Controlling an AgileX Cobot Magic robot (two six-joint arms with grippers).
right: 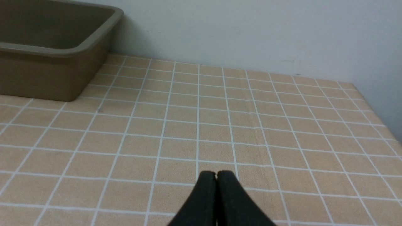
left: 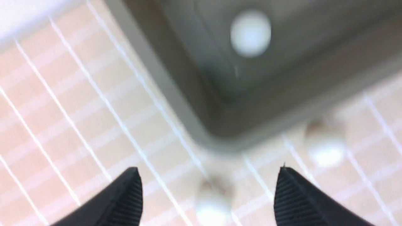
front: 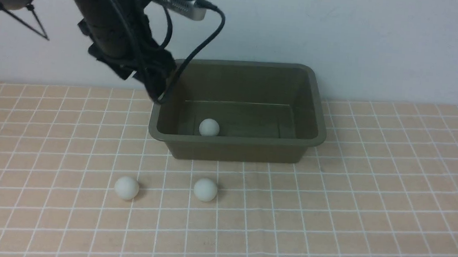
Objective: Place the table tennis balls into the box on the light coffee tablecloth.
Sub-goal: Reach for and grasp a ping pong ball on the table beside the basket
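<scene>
The olive-green box [front: 311,141] stands on the light coffee tablecloth [front: 370,205] against the back wall. One white ball [front: 209,127] lies inside it near the front left. Two more balls lie on the cloth in front: one at the left [front: 126,188], one at the right [front: 205,190]. My left gripper [front: 156,92] hangs above the box's left rim. In the left wrist view it [left: 209,175] is open and empty, with the ball in the box [left: 250,33] and both cloth balls [left: 325,150] [left: 212,201] blurred below. My right gripper [right: 216,175] is shut and empty over bare cloth.
A pale wall runs behind the table. The box's right end shows in the right wrist view [right: 62,51]. The cloth's right edge meets a wall corner [right: 373,103]. My left arm's cable [front: 202,49] loops over the box's back left corner.
</scene>
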